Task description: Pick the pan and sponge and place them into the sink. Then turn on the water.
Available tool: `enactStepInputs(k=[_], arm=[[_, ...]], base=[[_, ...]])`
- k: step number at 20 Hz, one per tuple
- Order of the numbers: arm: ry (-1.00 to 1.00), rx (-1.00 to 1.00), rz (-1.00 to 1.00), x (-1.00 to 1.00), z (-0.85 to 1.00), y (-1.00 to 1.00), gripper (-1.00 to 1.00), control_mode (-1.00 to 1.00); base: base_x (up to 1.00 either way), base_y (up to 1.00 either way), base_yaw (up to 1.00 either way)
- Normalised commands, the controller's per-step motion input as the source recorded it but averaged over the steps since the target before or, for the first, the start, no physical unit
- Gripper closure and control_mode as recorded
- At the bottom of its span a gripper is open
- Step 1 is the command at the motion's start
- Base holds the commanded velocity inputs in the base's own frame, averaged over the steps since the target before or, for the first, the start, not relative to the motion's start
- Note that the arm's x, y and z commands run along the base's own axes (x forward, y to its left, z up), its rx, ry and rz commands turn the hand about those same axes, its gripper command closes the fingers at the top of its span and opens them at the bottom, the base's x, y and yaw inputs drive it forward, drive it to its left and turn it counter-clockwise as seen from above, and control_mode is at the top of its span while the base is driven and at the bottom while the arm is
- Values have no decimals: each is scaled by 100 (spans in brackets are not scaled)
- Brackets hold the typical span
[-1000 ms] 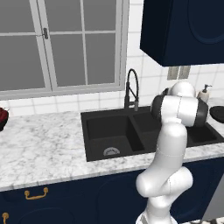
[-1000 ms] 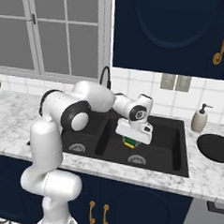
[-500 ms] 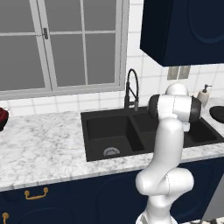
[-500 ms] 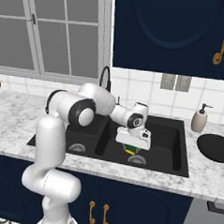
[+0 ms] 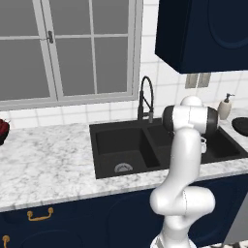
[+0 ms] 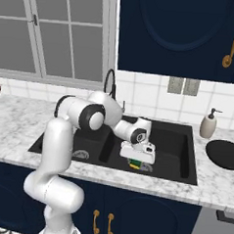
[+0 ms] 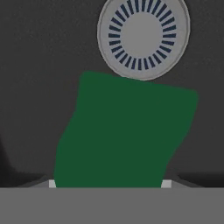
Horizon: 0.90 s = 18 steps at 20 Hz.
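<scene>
White arm bends down into the sink's (image 6: pixel 185 162) right basin, jaws pinching the sponge (image 6: pixel 134 163) above its drain (image 7: pixel 143 37).

White-grey marbled bench (image 5: pixel 53 160) runs along tiled wall, over navy cabinets. Matte black double-basin sink (image 6: pixel 182 172) set into bench; round silver drain (image 5: pixel 123 168) in left basin, second drain (image 7: pixel 143 37) in right basin. Sponge (image 7: pixel 124 133), green face up, in right basin, just beside its drain; whether it rests on basin floor cannot be told. Black coiled faucet (image 5: pixel 146 99) at sink's rear edge. Soap dispenser (image 6: pixel 208 124) upright right of sink. Black pan (image 6: pixel 225 155) flat near bench's right end. Dark red object (image 5: pixel 3 130) at far left.
</scene>
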Motion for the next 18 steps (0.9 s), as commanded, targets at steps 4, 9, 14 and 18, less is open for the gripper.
enactStepInputs(k=[4,9,14,18], arm=[[0,0,0,9,-29,0,100,-100],[0,0,0,6,-19,0,100,-100],[0,0,0,0,-4,0,100,-100],[0,0,0,9,-8,7,100,-100]], base=[[0,0,0],[0,0,0],[0,0,0],[0,0,0]])
